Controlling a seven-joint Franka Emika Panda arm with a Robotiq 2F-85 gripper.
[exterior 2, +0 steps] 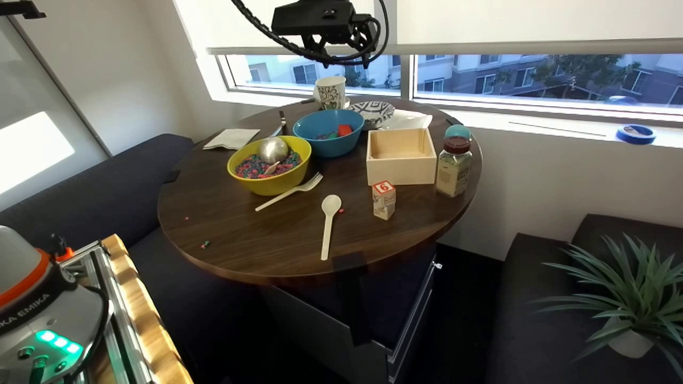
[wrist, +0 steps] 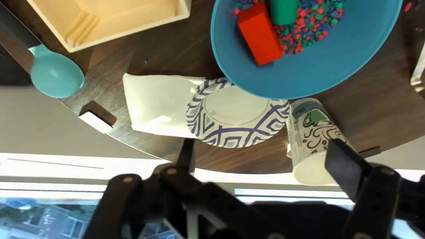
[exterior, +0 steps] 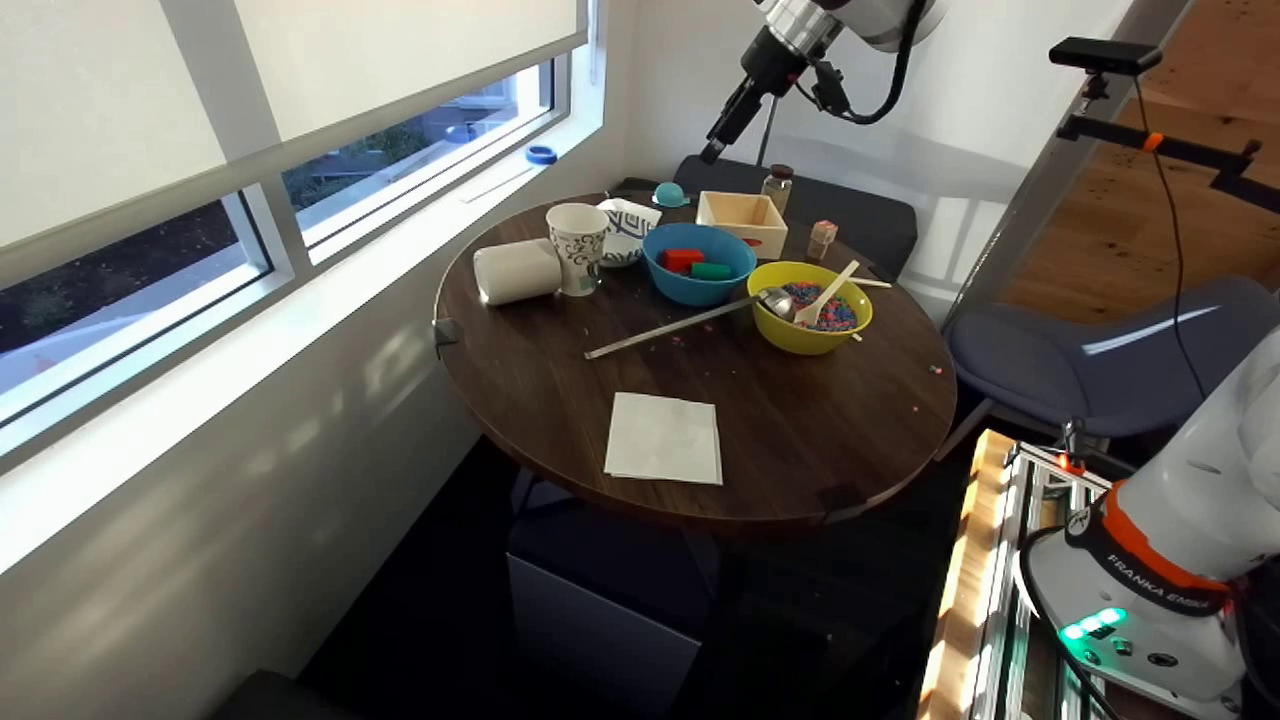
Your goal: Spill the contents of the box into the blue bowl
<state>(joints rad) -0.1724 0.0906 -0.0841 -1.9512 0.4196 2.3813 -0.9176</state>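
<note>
The blue bowl (wrist: 318,76) shows in both exterior views (exterior: 700,287) (exterior 2: 333,148). It holds a red block (wrist: 260,35), a green cylinder (wrist: 284,11) and small coloured bits. An open pale wooden box (exterior 2: 401,168) stands upright beside it, also in an exterior view (exterior: 742,240). In the wrist view the wooden box (wrist: 139,30) is empty. No box with a blue printed face shows, and no red-orange pieces show inside the wooden box. My gripper (wrist: 260,146) is open and empty, raised above the table's far side (exterior: 712,150).
A yellow bowl (exterior: 805,340) with coloured bits, a ladle and a spoon stands near the blue bowl. Paper cups (exterior: 577,250), a patterned plate (wrist: 237,132), a teal spoon (wrist: 56,73), a jar (exterior 2: 453,168), stacked blocks (exterior 2: 384,200), a fork (exterior 2: 291,192) and napkins (exterior: 663,438) are around.
</note>
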